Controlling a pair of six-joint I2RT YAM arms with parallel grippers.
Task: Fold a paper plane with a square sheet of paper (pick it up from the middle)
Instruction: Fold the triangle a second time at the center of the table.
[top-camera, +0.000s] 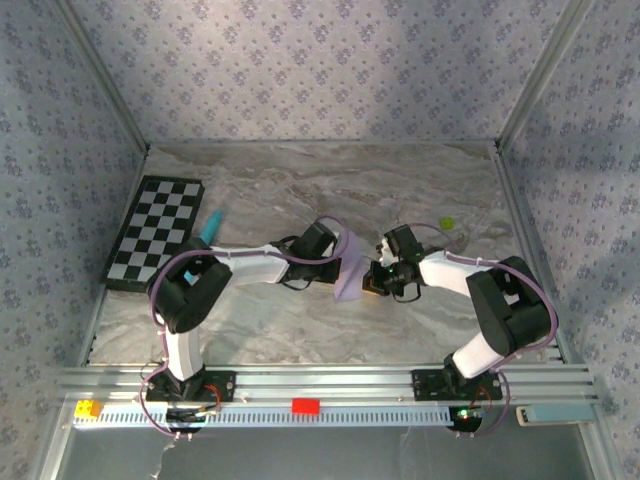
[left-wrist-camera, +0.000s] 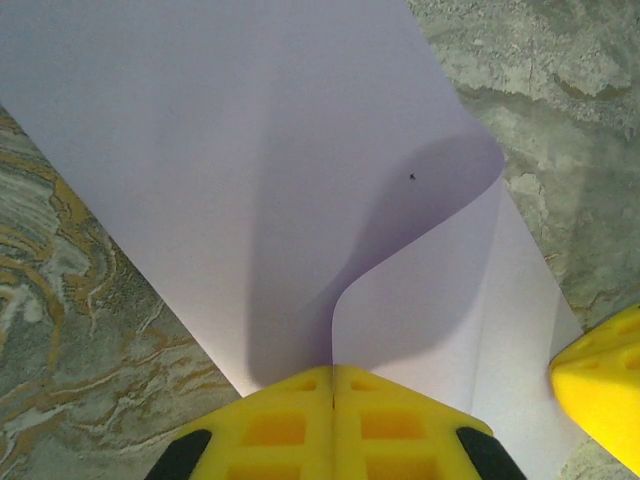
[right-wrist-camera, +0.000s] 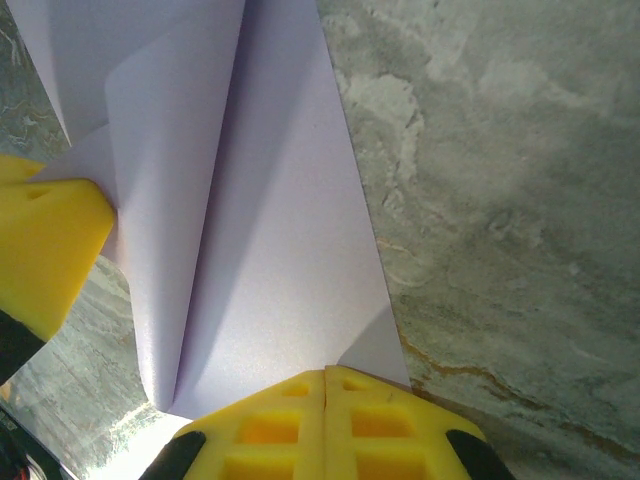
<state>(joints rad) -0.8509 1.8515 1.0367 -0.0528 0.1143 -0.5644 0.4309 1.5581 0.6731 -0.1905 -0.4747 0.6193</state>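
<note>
The square sheet of paper (top-camera: 352, 266), pale lilac, hangs curled and creased above the middle of the marble table, between my two grippers. My left gripper (top-camera: 343, 262) is shut on it. In the left wrist view its yellow fingertips (left-wrist-camera: 333, 370) pinch a curled edge of the sheet (left-wrist-camera: 240, 150), and a right finger (left-wrist-camera: 600, 372) shows at the sheet's far side. My right gripper (top-camera: 373, 277) is shut on the opposite edge. In the right wrist view its tips (right-wrist-camera: 325, 373) clamp the folded sheet (right-wrist-camera: 275, 210), with a left finger (right-wrist-camera: 45, 250) beside it. A finished paper plane is out of view.
A black-and-white checkerboard (top-camera: 155, 232) lies at the back left with a teal pen (top-camera: 211, 227) next to it. A small yellow-green object (top-camera: 447, 223) sits at the back right. Patterned walls close off three sides. Red (top-camera: 305, 405) and yellow (top-camera: 88, 408) blocks sit on the front rail.
</note>
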